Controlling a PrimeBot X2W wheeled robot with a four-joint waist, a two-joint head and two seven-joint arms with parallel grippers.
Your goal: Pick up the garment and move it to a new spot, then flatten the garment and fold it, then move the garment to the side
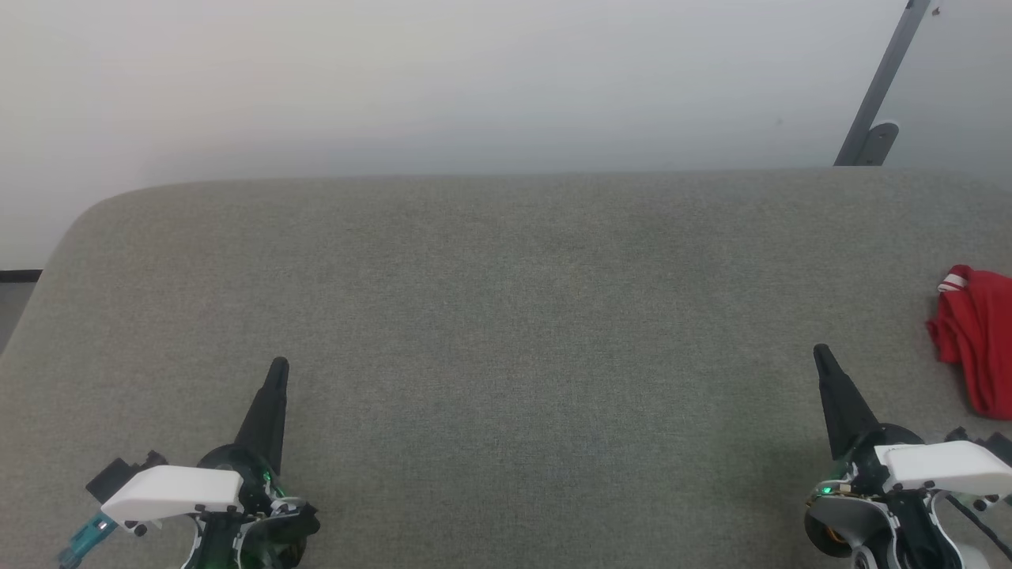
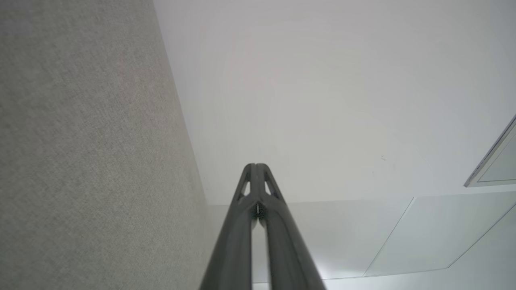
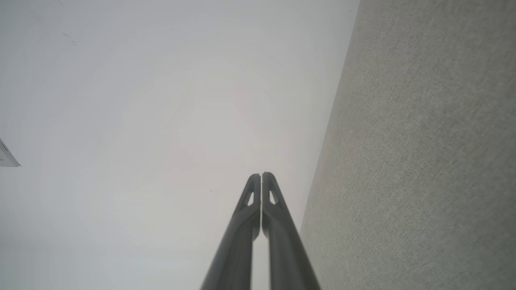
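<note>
While both arms rest low over the wide grey-green woven fabric surface [image 1: 506, 316], the left gripper [image 1: 278, 365] and the right gripper [image 1: 821, 352] each keep two long dark fingers pressed together, gripping nothing. Their tips point toward the surface's far edge, which rounds off at the corner ahead and to the left of the left gripper. Beyond that edge rises a plain pale wall [image 1: 474, 79]. A dark strip [image 1: 20, 275] runs along the wall's foot, out to the left of the left gripper.

The soft red cloth garment with red-and-white striped trim [image 1: 976, 340] lies crumpled on the fabric just to the right of the right gripper. It sits about level with the fingertips, apart from them, and the picture's edge cuts it off. It is well apart from the left gripper.

Ahead and slightly to the right of the right gripper, past the far edge, a slanted grey metal bar [image 1: 881, 87] with a rounded foot leans against the wall. In the left wrist view, thin seams divide the pale wall into panels beyond the closed fingers. A pale framed pane [image 2: 492, 161] sits off to their right.
</note>
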